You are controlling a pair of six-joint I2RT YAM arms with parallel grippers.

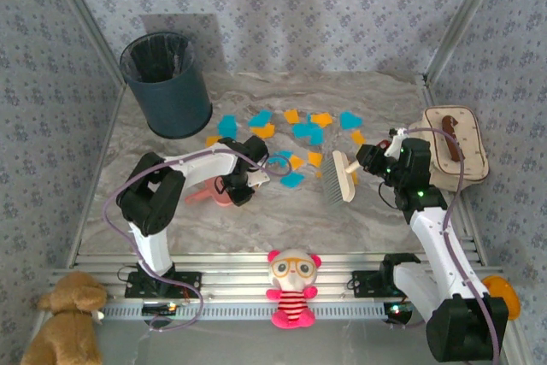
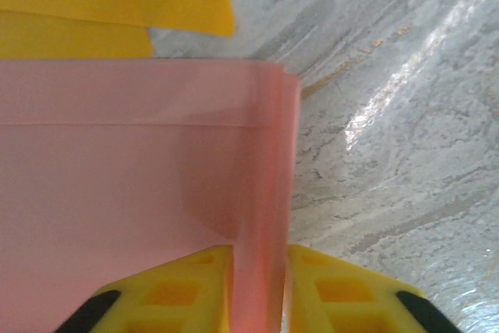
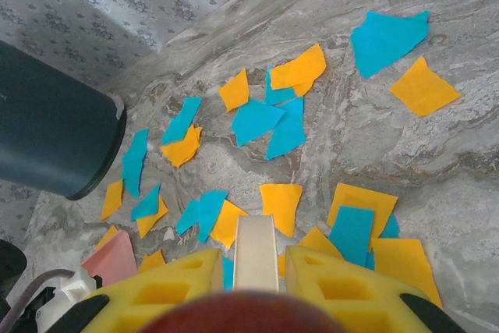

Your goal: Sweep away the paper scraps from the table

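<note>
Right fingers (image 3: 335, 286) pinch brush handle (image 3: 256, 251); paper scraps (image 3: 253, 118) lie just ahead.

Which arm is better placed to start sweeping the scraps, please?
Right: the right gripper is shut on the brush, which sits beside the scraps. The left gripper only holds the dustpan.

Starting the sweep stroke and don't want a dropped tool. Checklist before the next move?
1. Left hand shut on the pink dustpan: ok.
2. Right hand shut on the brush: ok.
3. Paper scraps gathered in one pile: not ok, they are scattered over the table.
4. Dustpan lip flat on the table: cannot tell.
5. Bin upright, mouth open: ok.
</note>
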